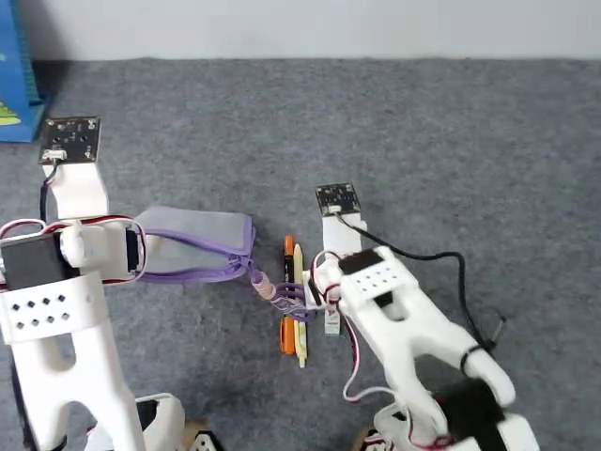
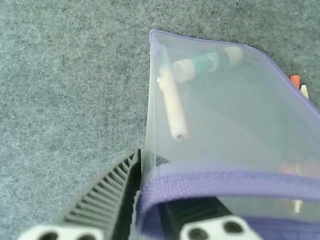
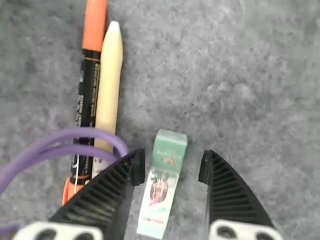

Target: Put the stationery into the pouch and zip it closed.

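A translucent mesh pouch (image 1: 195,242) with purple zip trim lies left of centre, and my left gripper (image 1: 141,252) is shut on its left edge. Through the pouch (image 2: 225,125) I see a cream pen (image 2: 172,105) and a green-and-white stick (image 2: 202,64) inside; the left gripper (image 2: 150,167) clamps the mesh by the purple trim. An orange pen (image 1: 287,305) and a cream pen (image 1: 300,305) lie side by side, crossed by the pouch's purple cord (image 1: 286,299). My right gripper (image 3: 171,166) is open, low over a small green-and-white eraser (image 3: 162,195), with the orange pen (image 3: 90,75), cream pen (image 3: 107,85) and cord (image 3: 65,145) beside it.
Grey carpet (image 1: 451,150) covers the table. A blue box (image 1: 14,89) stands at the far left corner. A black cable (image 1: 460,282) trails along the right arm.
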Available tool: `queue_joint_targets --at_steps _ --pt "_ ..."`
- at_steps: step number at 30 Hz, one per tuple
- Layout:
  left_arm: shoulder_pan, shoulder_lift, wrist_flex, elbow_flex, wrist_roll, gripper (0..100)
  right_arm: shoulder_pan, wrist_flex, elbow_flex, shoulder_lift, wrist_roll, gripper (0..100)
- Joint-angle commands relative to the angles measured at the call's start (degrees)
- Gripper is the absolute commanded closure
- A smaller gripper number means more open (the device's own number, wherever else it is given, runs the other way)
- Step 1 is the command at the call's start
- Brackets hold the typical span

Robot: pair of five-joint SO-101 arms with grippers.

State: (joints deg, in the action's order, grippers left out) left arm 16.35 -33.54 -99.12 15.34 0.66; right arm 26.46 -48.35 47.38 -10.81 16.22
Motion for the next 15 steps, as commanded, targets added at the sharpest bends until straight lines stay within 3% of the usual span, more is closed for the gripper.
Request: queue_joint_targets --at_steps 1,6,10,15 --pt "0.4 -0.7 -1.1 -0.6 -0.3 99 -0.4 0.7 -4.3 2.7 0.4 81.2" --pt "0.4 -0.8 -0.4 0.4 -0.3 99 -0.5 0.7 -4.5 5.3 0.1 82.6" --pt "0.4 -0.9 -0.4 0.4 -0.3 99 -0.5 0.8 -4.6 5.3 0.1 99.0" --pt "0.5 -1.0 -0.4 0.4 -0.3 99 -0.6 1.1 -4.6 4.6 0.1 99.5"
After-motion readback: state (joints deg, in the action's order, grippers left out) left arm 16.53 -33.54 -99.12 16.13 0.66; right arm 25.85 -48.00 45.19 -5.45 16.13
